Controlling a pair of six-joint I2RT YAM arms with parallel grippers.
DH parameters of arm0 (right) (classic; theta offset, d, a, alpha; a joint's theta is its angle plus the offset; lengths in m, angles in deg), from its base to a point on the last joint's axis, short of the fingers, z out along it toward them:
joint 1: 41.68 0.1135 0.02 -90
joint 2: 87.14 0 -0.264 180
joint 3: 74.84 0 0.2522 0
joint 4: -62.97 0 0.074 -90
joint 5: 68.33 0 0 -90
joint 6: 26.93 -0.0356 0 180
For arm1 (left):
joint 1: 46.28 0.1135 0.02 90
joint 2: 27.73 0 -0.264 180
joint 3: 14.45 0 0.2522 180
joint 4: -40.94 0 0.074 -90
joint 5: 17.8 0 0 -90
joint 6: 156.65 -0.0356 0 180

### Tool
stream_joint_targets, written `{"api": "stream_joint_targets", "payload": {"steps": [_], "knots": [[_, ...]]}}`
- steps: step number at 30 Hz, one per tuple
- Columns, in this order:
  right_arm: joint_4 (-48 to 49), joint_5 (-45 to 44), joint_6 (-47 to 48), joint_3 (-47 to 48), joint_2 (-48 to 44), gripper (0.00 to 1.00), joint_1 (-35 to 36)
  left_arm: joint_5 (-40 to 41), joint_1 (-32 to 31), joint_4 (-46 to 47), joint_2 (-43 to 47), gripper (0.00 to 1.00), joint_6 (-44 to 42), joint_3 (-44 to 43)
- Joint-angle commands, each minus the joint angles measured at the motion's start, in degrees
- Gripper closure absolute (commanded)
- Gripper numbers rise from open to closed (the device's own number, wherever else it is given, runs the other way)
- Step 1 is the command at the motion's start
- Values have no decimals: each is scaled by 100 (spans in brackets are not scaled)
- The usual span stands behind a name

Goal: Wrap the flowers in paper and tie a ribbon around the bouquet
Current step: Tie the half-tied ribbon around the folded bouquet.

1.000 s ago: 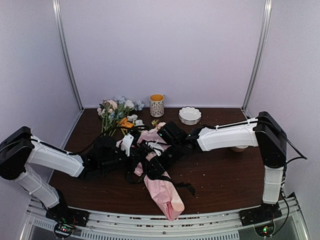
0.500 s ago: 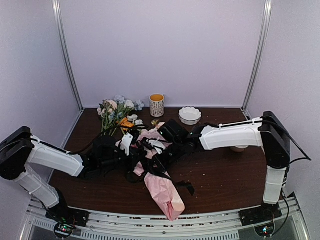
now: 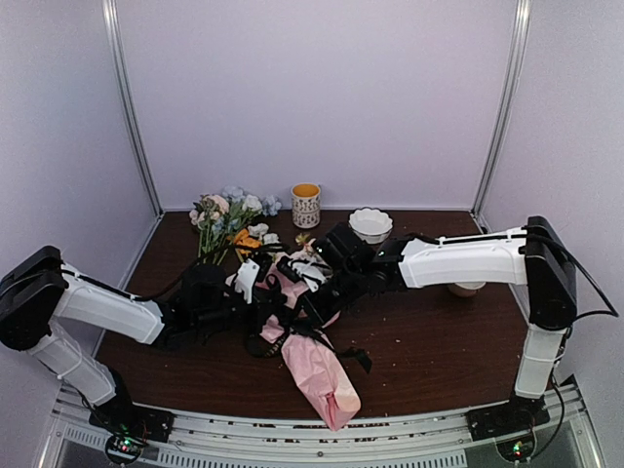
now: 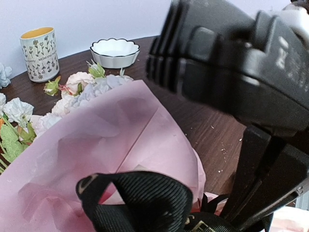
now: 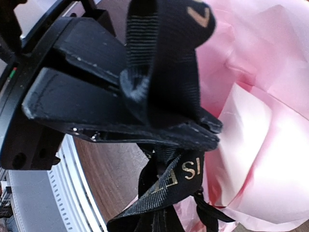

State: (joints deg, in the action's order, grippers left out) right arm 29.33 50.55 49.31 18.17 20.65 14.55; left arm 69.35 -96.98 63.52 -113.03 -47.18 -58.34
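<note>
The bouquet is a pink paper cone lying mid-table, narrow end toward the front edge. Its paper fills the left wrist view, with pale blooms at the wide end. A black ribbon with gold letters wraps the cone's middle, and a tail trails to the right. My left gripper is shut on a ribbon loop; the right wrist view shows its fingers pinching it. My right gripper is shut on the lettered ribbon strand just opposite, almost touching the left one.
Loose flowers lie at the back left. A patterned mug and a white scalloped bowl stand at the back. Another pale bowl sits under the right forearm. The table's front edge runs just past the cone's tip.
My right gripper has shut on the ribbon and risen slightly. The ribbon tail on the table was drawn in a little. The left arm has not moved.
</note>
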Motion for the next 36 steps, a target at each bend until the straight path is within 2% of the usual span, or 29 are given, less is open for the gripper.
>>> {"api": "stream_joint_targets", "payload": {"steps": [1, 6, 11, 18, 27, 36], "knots": [[-40, -607, -194, 57, -102, 100, -69, -36, 51, 219, -25, 100, 37, -39], [358, -986, -636, -360, -429, 100, -294, 93, 69, 144, 80, 100, 138, -2], [726, -1056, -958, -891, -695, 100, -565, 340, 69, -1003, 145, 100, 441, -322], [819, -1286, -1176, -1310, -887, 100, -781, 211, 68, -2365, 350, 100, 677, -603], [915, -1385, -1204, -2043, -1127, 100, -1087, 55, 60, -3532, 1028, 100, 745, -330], [1155, -1274, -1192, -2497, -1027, 100, -1362, 388, 69, -4047, 836, 100, 1472, 127]]}}
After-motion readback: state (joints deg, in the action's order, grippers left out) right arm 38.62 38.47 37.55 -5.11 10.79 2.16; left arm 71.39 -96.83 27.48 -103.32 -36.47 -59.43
